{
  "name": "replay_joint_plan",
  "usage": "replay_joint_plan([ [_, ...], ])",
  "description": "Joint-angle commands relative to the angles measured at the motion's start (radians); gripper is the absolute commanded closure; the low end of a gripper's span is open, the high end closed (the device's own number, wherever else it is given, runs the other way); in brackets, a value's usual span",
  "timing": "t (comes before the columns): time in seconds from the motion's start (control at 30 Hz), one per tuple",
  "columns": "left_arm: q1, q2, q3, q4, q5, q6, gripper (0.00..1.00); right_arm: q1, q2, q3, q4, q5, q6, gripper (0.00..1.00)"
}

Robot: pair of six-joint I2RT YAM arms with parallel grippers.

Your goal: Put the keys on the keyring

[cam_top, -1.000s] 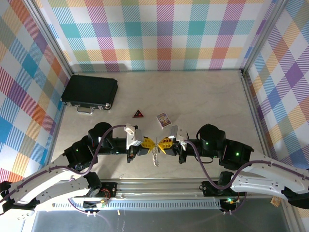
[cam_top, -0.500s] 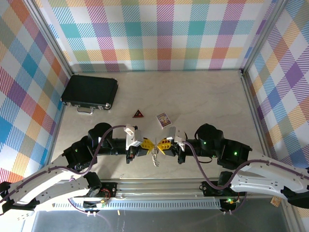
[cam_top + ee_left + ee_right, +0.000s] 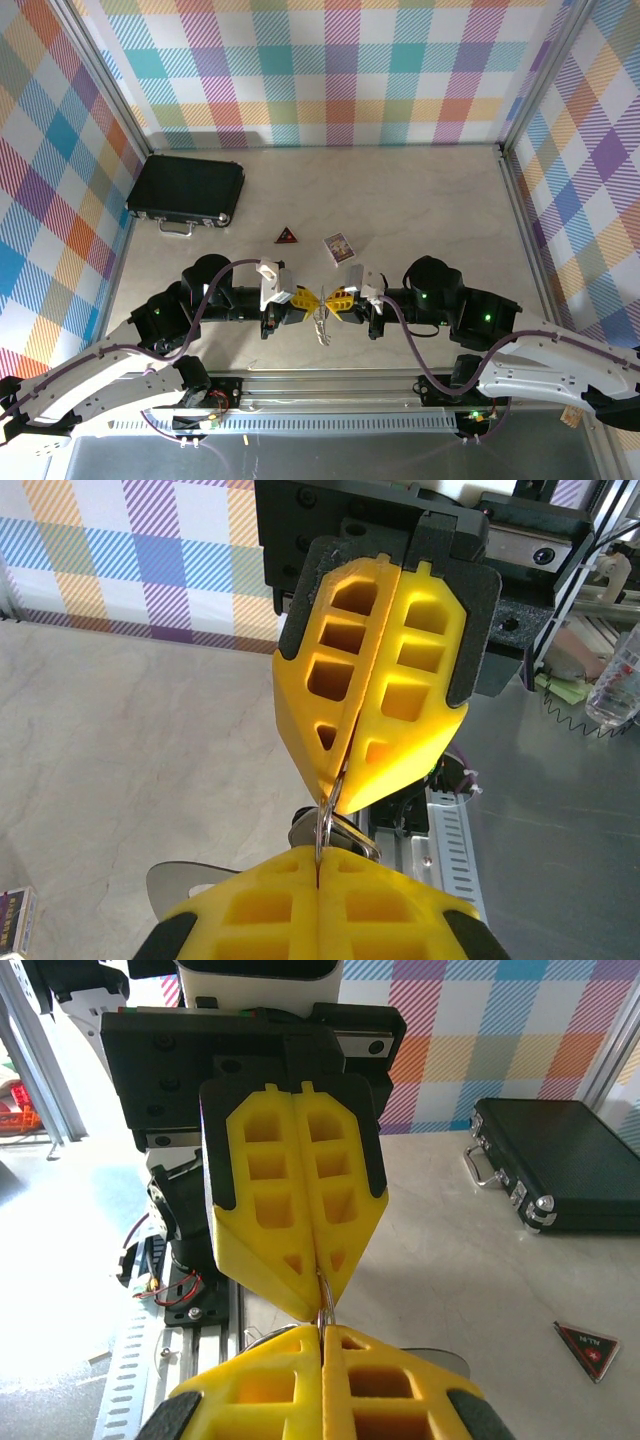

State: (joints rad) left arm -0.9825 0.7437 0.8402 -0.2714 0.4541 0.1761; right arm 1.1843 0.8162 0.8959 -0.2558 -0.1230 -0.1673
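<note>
Left end effector and right end effector both pinch the keyring, high above the table; I'd pry gently.

1. The table has a pale, faintly marbled beige top.
2. A black case lies flat near the far-left corner, with its metal handle on the near side.
3. A small red-and-black triangle lies flat near the middle, right of the case and well apart from it.
4. A small purple card lies near the triangle on its right, not touching it, turned askew.
</note>
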Motion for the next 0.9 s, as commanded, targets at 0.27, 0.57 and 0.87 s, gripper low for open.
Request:
replay_joint_plan([
  [0.27, -0.012, 0.008, 0.017, 0.044, 0.037, -0.022, 1.00, 0.009, -0.026, -0.009, 0.006, 0.023, -0.070, 1.00],
  [0.57, -0.012, 0.023, 0.019, 0.047, 0.074, -0.030, 1.00, 0.010, -0.045, -0.023, -0.015, 0.042, -0.116, 1.00],
  [0.87, -0.012, 0.032, 0.020, 0.056, 0.107, -0.047, 1.00, 0.011, -0.048, -0.038, -0.024, 0.036, -0.130, 1.00],
])
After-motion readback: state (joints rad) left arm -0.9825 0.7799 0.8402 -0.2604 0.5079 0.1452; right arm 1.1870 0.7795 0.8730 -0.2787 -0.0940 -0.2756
